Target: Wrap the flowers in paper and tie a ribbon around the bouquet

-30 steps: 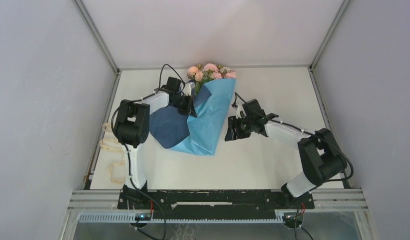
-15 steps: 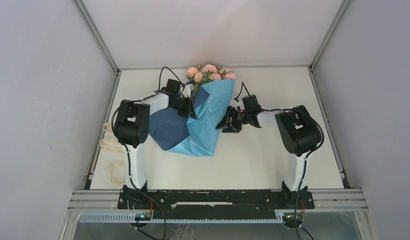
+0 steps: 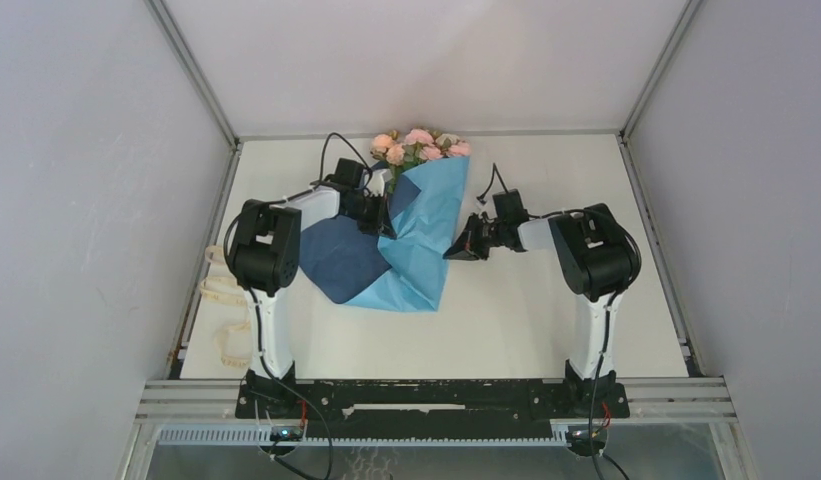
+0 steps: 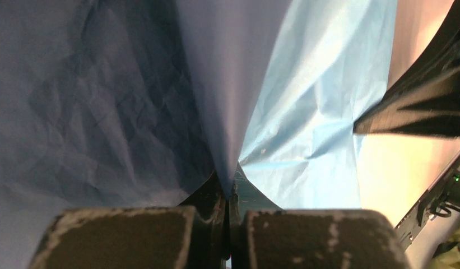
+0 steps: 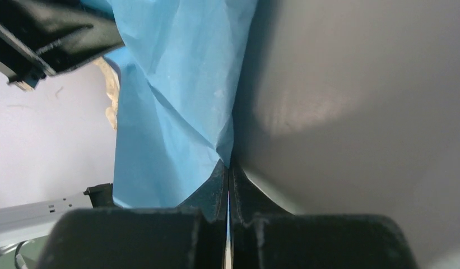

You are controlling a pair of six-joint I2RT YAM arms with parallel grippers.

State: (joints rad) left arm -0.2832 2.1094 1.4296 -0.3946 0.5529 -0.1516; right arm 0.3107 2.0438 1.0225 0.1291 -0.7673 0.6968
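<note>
The flowers, pink and cream blooms, lie at the table's back with their stems hidden under the paper. The sheet is folded over them, light blue on top, with a navy flap spread to the left. My left gripper is shut on a raised fold of the paper, pinched at the jaw tips. My right gripper is shut on the paper's right edge, which runs in between its tips. The ribbon lies looped by the table's left edge.
Grey walls close in the white table on the left, right and back. A black rail with both arm bases runs along the near edge. The right arm's elbow stands folded toward the table's right side.
My right gripper has moved left to the paper's right edge and shut on it, with the arm folding up. The left gripper has stayed shut on its fold.
</note>
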